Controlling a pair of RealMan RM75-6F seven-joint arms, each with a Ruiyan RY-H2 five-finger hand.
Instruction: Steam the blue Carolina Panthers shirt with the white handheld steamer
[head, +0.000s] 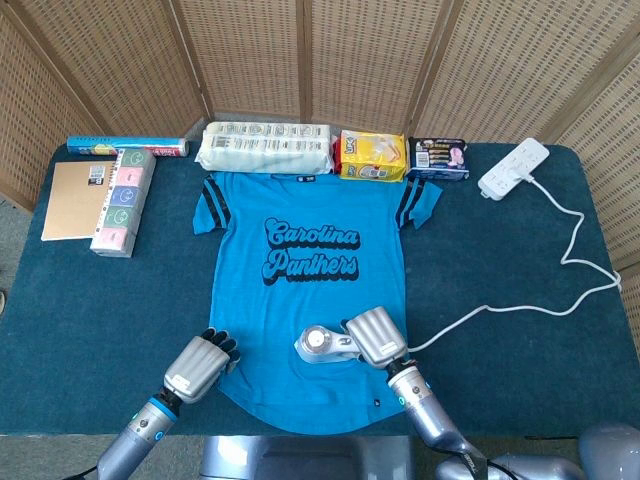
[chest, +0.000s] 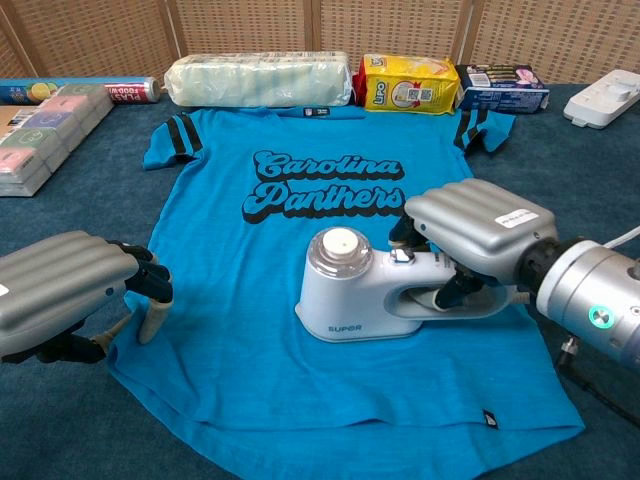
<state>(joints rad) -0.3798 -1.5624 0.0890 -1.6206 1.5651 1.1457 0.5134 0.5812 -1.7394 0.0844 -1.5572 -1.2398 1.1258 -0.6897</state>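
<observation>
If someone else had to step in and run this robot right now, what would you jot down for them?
Right hand: holds the white steamer by its handle, its base on the lower part of the blue shirt.
Left hand: holds the shirt's lower left edge.
The shirt lies flat on the table, print up. The steamer's cord runs to the power strip.
Done: steamer picked up and on the fabric. How much is steamed cannot be told.
Left: work over the rest of the shirt.
</observation>
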